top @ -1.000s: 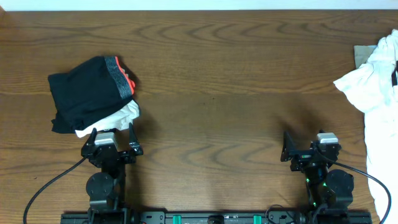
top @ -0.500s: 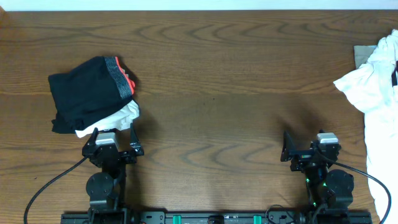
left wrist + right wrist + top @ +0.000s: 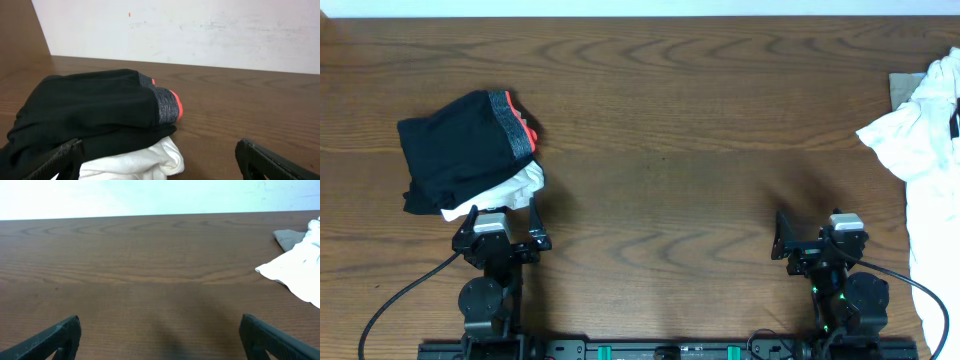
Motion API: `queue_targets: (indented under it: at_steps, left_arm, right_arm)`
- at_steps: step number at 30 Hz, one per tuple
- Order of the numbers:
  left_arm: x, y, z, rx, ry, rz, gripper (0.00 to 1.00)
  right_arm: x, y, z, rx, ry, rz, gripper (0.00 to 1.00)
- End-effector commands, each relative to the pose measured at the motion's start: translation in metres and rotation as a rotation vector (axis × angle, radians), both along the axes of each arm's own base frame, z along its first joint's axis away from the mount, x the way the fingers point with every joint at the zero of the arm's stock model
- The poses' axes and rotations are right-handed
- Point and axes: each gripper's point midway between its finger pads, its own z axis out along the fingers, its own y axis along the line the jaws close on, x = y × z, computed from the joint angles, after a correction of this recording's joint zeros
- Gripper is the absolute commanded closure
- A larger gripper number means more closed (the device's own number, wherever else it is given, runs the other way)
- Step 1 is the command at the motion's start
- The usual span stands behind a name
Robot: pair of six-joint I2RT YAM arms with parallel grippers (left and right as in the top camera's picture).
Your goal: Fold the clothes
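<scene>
**A:** Largest entry?
**B:** Surface (image 3: pixel 660 120): brown wood, carries everything.

**A:** Clothes?
**B:** T-shirt (image 3: pixel 930 170): white, crumpled, at the right edge (partly out of frame). Black garment (image 3: pixel 455 150): bundled at the left, grey-orange band facing the middle.

**A:** Grippers?
**B:** Left gripper (image 3: pixel 160 160): jaws spread wide, empty, just beside the black garment's near side. Right gripper (image 3: pixel 160 340): jaws spread wide, empty, over bare wood, T-shirt off to its right.

**A:** Small items?
**B:** White cloth (image 3: pixel 505 188): peeks from under the black garment. Grey piece (image 3: pixel 902 90): flat, under the T-shirt's far corner.
</scene>
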Motion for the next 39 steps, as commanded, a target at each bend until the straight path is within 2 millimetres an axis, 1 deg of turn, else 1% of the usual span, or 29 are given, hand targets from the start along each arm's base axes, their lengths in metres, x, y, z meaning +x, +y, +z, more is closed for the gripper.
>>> queue_targets:
  at_steps: [1,6,11,13,15,18,23,25,27,29,30,32,36,39]
  left_arm:
    - [-0.001,0.002,-0.017,-0.013,0.046,0.013,0.02]
    - [-0.001,0.002,-0.016,-0.012,0.042,0.013,0.02]
    - [-0.001,0.002,-0.017,-0.014,0.046,0.01,0.02]
    - [-0.001,0.002,-0.017,-0.018,0.045,0.01,0.02]
    - [-0.001,0.002,-0.017,-0.061,0.042,0.015,0.02]
    - [-0.001,0.001,-0.021,-0.158,0.049,0.026,0.02]
    - [0.001,-0.015,-0.033,-0.386,0.099,-0.022,0.02]
    - [0.001,-0.024,-0.039,-0.447,0.137,-0.06,0.02]
    - [0.0,-0.039,-0.038,-0.468,0.171,-0.141,0.02]
    - [-0.002,-0.057,-0.029,-0.488,0.19,-0.242,0.02]
    - [-0.002,-0.061,-0.023,-0.492,0.191,-0.27,0.02]
    - [-0.002,-0.068,-0.003,-0.496,0.179,-0.317,0.02]
    - [-0.002,-0.069,0.041,-0.469,0.172,-0.33,0.02]
    - [-0.004,-0.068,0.07,-0.407,0.225,-0.323,0.02]
  right_arm:
    - [0.0,-0.002,-0.002,0.008,0.007,-0.009,0.01]
    - [0.0,-0.001,-0.002,0.011,0.006,-0.003,0.01]
    - [-0.001,0.008,-0.001,0.024,0.005,0.047,0.01]
    - [0.0,0.01,0.002,0.049,-0.005,0.05,0.01]
    - [-0.001,0.013,0.002,0.082,0.001,0.062,0.01]
    - [-0.004,0.024,0.001,0.129,0.015,0.114,0.01]
    - [-0.011,0.048,0.003,0.163,0.022,0.261,0.01]
    - [-0.014,0.056,0.004,0.175,0.025,0.311,0.01]
    - [-0.019,0.067,0.008,0.189,0.019,0.376,0.01]
    - [-0.024,0.073,0.017,0.196,0.006,0.418,0.01]
    - [-0.026,0.074,0.022,0.198,0.006,0.428,0.01]
    - [-0.029,0.074,0.033,0.198,0.013,0.425,0.01]
    - [-0.026,0.065,0.057,0.191,0.059,0.362,0.01]
    - [-0.02,0.062,0.069,0.198,0.153,0.335,0.01]
